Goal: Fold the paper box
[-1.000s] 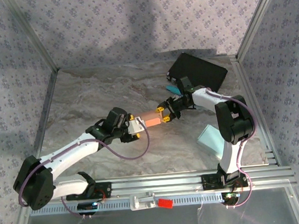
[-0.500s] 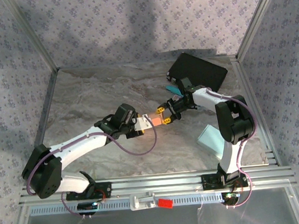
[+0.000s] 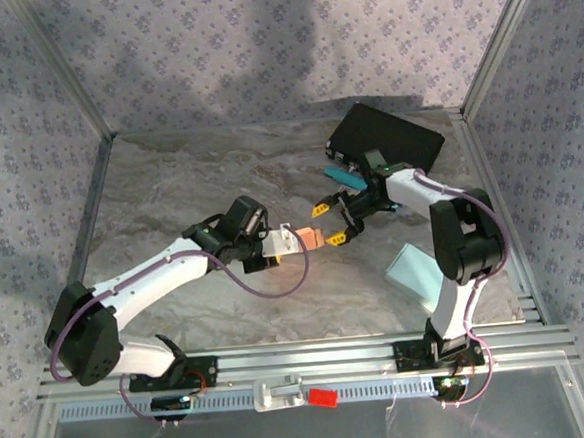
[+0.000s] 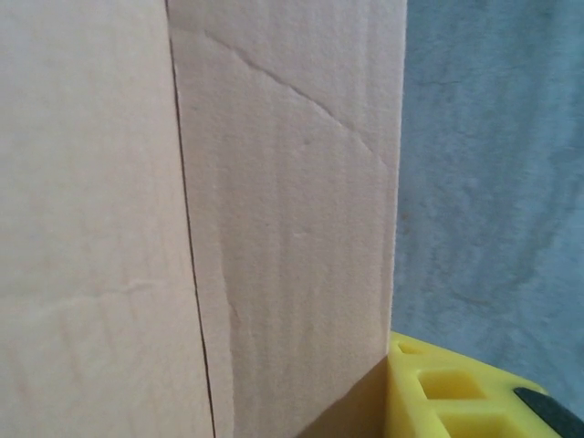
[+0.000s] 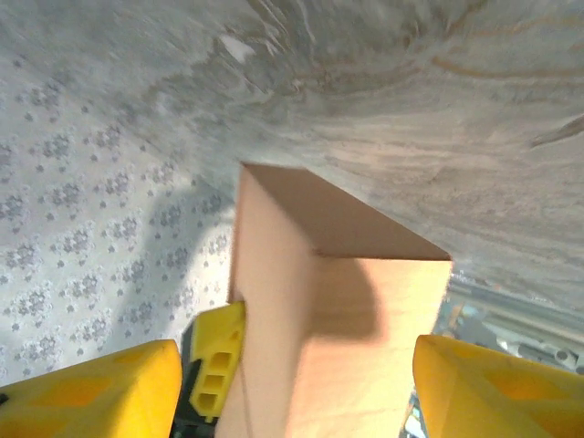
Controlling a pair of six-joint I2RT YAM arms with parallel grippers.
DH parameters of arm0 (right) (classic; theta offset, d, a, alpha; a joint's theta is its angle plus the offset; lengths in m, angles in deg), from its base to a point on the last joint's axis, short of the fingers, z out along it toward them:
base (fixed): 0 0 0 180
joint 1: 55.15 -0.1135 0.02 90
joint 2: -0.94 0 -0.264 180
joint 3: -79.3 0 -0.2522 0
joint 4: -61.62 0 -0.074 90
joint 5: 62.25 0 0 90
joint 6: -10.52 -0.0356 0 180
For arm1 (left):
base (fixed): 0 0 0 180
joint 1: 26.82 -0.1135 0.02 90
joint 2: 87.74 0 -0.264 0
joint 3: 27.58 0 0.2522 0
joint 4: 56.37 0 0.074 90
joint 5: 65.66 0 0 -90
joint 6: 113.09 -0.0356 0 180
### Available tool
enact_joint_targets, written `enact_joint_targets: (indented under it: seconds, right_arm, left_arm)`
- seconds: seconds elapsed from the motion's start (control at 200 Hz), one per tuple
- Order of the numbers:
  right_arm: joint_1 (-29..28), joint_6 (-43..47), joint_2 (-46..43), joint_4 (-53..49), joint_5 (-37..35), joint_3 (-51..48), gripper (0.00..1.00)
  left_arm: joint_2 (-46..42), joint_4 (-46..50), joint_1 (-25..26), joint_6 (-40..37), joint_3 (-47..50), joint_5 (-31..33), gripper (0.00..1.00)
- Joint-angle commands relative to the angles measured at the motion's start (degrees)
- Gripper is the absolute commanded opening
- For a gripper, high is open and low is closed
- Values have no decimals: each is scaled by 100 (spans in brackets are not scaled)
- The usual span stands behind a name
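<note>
Opened wide since a second ago, on the right gripper [image 3: 328, 226]: then pinched on the far end of the paper box [image 3: 308, 239], now spread and holding nothing, with the yellow fingertips [image 5: 91, 392] standing off either side of that end, a gap at each. Pushed forward and to the right over the same second, on the left gripper [image 3: 282, 245], and narrowed down onto the box's near end.

Clamped there now. Seen from the right wrist, one yellow finger [image 5: 214, 370] pressed flat on the box's side. Seen from the left wrist, plain brown cardboard up close, scored by one straight seam and a few faint creases, resting against a yellow finger [image 4: 456, 392] at the lower edge. Opposite finger hidden behind the cardboard.

Box held lengthwise between the two grippers, sticking out of the left one's tip and pointing at the right one, over the middle of the marble-patterned table [image 3: 189, 176]. Open or closed at its ends: impossible to tell from above.

Beyond the right gripper, toward the far right corner, a black case [image 3: 387, 140] with a teal item [image 3: 339, 176] just beside its near edge. Nearer the right arm's base, well apart from the box, a pale blue sheet [image 3: 414, 271]. On the front rail between the two bases, a small red piece [image 3: 323, 397].
</note>
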Motion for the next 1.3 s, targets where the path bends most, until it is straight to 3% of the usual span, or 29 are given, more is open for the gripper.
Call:
enact_joint_targets:
  seconds: [0.0, 0.11, 0.2, 0.41, 0.595, 0.849, 1.064, 1.294]
  right_arm:
    - [332, 526, -804, -357, -778, 230, 69]
    - [498, 1248, -1558, -660, -1988, 121, 64]
    - [224, 1516, -2370, -487, -3239, -394, 62]
    - [-1271, 294, -3907, 1248, -4957, -2030, 59]
    - [-2213, -499, -3647, 1787, -5192, -2299, 57]
    - [-2691, -547, -2838, 1920, -4747, -2022, 56]
    - [-2824, -485, -2718, 1617, -4929, -1921, 54]
    - [-2632, -263, -3655, 1241, -5467, -2051, 54]
  left_arm:
    - [166, 1339, 21, 235, -449, -517, 38]
    - [317, 2089, 20, 681, -738, -648, 38]
    - [473, 2559, 17, 1021, -962, -840, 38]
    - [1058, 3103, -80, 1432, -1358, -1121, 38]
    - [1329, 3033, -137, 1566, -1533, -1084, 40]
    - [1516, 2821, -158, 1712, -1687, -898, 41]
    - [1646, 2669, -174, 1678, -1782, -790, 42]
    - [1702, 2612, -206, 1496, -1896, -697, 41]
